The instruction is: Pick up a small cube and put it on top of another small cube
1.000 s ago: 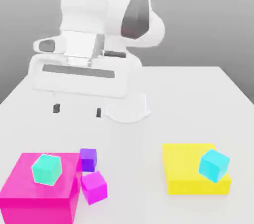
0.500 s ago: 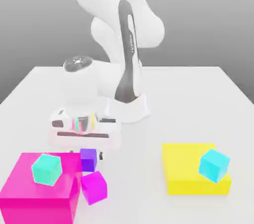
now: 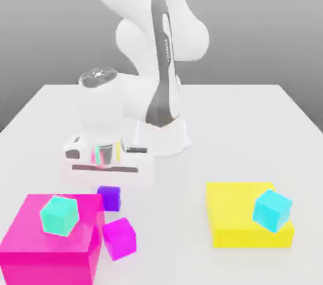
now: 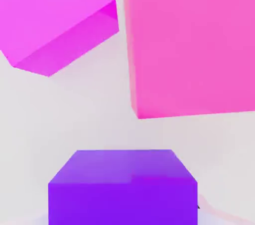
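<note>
Pincer (image 3: 109, 197) clenched on purple cube (image 4: 123, 204), nr pink block (image 3: 55, 224); low carry cd clip block, poss. knocking cube loose.

Purple cube (image 4: 123, 201), magenta cube (image 4: 55, 15), pink block (image 4: 194, 40)

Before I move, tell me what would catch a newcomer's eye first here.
The big hot-pink block at the exterior view's lower left, with a turquoise cube on top. Then the yellow block toward the exterior view's right, carrying a cyan cube. Between the two blocks, a violet cube sits at the white gripper, behind a tilted magenta cube.
</note>
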### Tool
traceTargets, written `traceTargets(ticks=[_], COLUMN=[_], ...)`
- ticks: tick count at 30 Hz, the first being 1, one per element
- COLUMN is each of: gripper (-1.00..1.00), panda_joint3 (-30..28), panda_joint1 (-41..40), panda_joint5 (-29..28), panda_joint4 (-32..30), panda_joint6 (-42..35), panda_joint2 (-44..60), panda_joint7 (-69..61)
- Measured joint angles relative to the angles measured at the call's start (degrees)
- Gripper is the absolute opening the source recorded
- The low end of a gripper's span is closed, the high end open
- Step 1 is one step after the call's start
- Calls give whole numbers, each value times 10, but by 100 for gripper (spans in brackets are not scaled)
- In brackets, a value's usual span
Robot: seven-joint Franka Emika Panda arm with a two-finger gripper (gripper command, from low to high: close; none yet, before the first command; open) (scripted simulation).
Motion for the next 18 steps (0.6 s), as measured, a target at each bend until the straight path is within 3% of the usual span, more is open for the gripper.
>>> traceTargets(ticks=[4,11,13,18], gripper=[-100,-100,-100,-100], panda_joint3=[-1,-54,-59,10], panda_joint1=[-7,-67,-95,-231], panda_joint5=[-16,148,169,164], panda_joint4=[-13,-8,9,75], panda_joint6=[-46,-62,-79,-147], panda_joint2=[-57,-41,-36,-34], panda_joint7=[7,-118,-130,-107])
